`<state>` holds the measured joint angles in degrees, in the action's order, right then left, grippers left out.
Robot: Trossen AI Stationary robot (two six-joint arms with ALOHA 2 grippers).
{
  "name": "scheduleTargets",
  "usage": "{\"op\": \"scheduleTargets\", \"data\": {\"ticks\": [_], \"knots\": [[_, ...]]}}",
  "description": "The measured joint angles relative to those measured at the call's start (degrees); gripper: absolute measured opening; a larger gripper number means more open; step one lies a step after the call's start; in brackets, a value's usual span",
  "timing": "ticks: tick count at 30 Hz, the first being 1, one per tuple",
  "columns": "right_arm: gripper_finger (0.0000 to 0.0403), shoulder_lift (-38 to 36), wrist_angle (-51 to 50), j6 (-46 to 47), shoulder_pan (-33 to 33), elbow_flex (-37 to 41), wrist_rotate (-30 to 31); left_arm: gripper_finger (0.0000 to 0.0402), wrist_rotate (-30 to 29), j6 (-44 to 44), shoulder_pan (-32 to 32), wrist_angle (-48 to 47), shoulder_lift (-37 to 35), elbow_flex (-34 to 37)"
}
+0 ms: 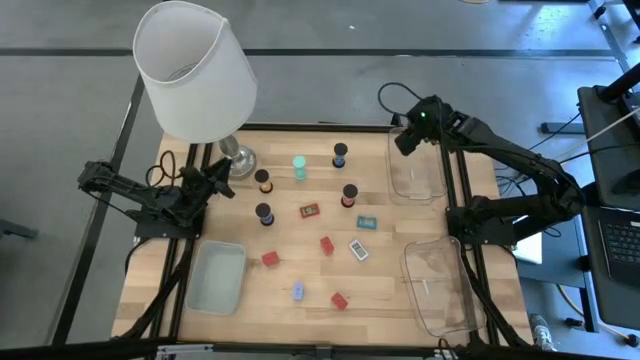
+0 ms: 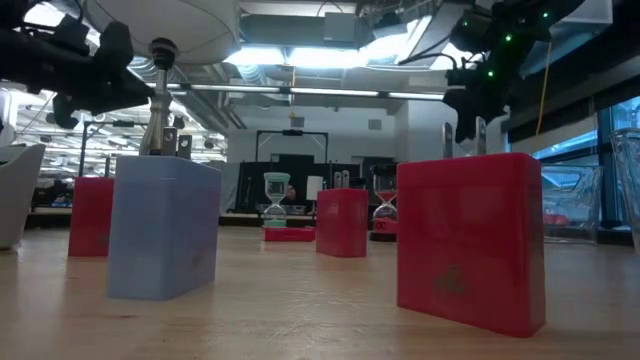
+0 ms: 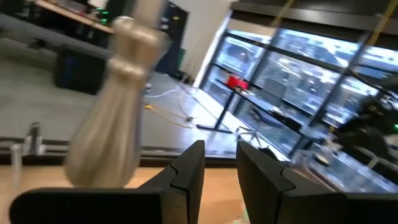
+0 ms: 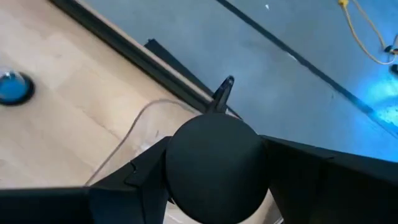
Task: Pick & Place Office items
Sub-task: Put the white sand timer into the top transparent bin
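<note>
The office items lie scattered over the middle of the pale wooden bench (image 1: 300,255): four dark cylinders (image 1: 340,154) and a teal cylinder (image 1: 299,167) toward the far edge, red blocks (image 1: 327,245) and flat teal, white and blue pieces nearer the front edge. A frosted tray (image 1: 217,277) sits near the front left corner, one clear tray (image 1: 418,166) at the far right corner and another (image 1: 443,288) at the front right corner; a white-shaded lamp (image 1: 194,68) stands at the far left corner. Grey floor surrounds the bench. The right gripper (image 1: 408,136) hangs above the far clear tray, and its wrist view shows its fingers pinching a rounded dark cylinder (image 4: 214,165) over that tray's rim, with a blue-topped piece (image 4: 13,88) on the wood beyond. The left gripper (image 1: 222,183) hovers at the left edge beside the lamp's metal base; its wrist view shows its fingers (image 3: 188,177) slightly parted with nothing between them, the lamp stem (image 3: 115,106) close ahead. The low view shows the room behind: ceiling lights, racks and windows, with a pale blue block (image 2: 165,228) and a red block (image 2: 472,240) looming near.
</note>
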<state>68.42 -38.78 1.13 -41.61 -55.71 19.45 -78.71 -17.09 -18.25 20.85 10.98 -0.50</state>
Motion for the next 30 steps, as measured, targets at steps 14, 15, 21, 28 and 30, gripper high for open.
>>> {"op": "scheduleTargets", "data": {"ticks": [14, 15, 21, 28, 30], "knots": [[0.0214, -0.4, 5.4, 8.3, -3.3, 15.0, 0.6, 0.0088, 1.0, -0.2, 0.0, -0.1, 0.0, 0.0], [0.0214, -0.6, 6.6, 8.6, -3.5, 16.2, 0.6, 0.0088, 1.0, -0.2, 0.0, -0.1, 0.0, 0.0], [0.0214, -2.2, 11.9, 9.0, -5.1, 20.1, -0.2, 0.0088, 1.0, -0.2, 0.0, -0.1, 0.0, 0.0], [0.0214, -2.8, 15.9, 9.0, -6.5, 22.5, -0.9, 0.0088, 1.0, -0.2, 0.0, -0.1, 0.0, 0.0], [0.0214, -2.8, 17.3, 9.1, -6.8, 23.0, -0.9, 0.0088, 1.0, -0.2, 0.0, -0.1, 0.0, 0.0]]}}
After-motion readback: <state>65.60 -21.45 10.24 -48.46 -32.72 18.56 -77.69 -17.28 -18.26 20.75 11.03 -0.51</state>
